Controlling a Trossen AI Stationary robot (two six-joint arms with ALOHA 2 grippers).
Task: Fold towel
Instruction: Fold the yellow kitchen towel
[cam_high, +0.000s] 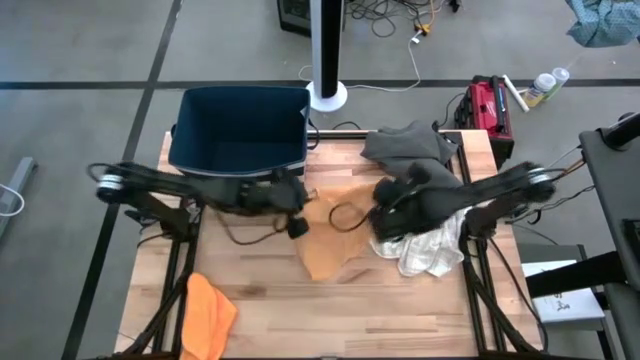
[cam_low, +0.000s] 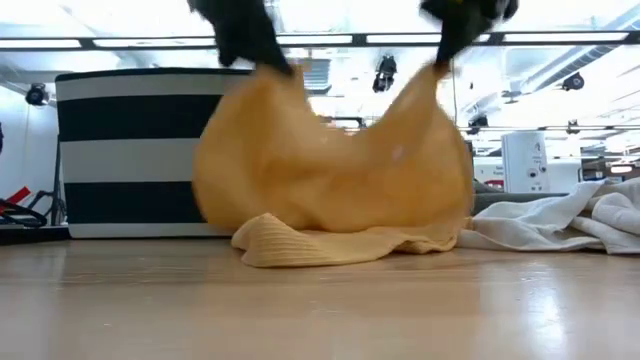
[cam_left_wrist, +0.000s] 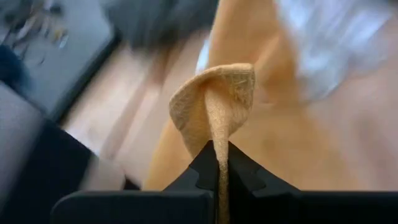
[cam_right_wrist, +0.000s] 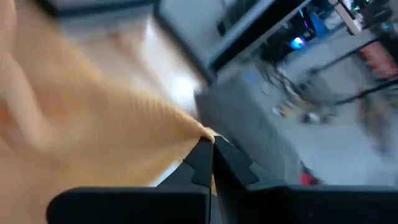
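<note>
The tan towel (cam_low: 330, 170) hangs between my two grippers, sagging in the middle. Its lower edge (cam_low: 320, 248) lies bunched on the wooden table (cam_high: 260, 290). My left gripper (cam_left_wrist: 217, 149) is shut on the towel's upper left part, and in the high view it stands left of the table's centre (cam_high: 297, 215). My right gripper (cam_right_wrist: 208, 144) is shut on the upper right part, right of centre (cam_high: 385, 205). In the low view both hands show only at the top edge. My left gripper pinches a bunched edge of the towel (cam_left_wrist: 216, 127) between its two fingers, and a curled fold sticks out past the fingertips. The cloth hangs below the gripper, with its lower edge on the table. My right gripper pinches an edge of the towel (cam_right_wrist: 189, 127) at its fingertips; one layer or several, I cannot tell. From there the cloth runs down and away toward the left gripper, slack in the middle.
A dark bin (cam_high: 240, 130) stands at the far left of the table, and it shows striped in the low view (cam_low: 130, 150). A grey cloth (cam_high: 410, 145) lies at the far right. A white towel (cam_high: 430, 250) is beside the right arm, and an orange cloth (cam_high: 210, 312) lies near the front left.
</note>
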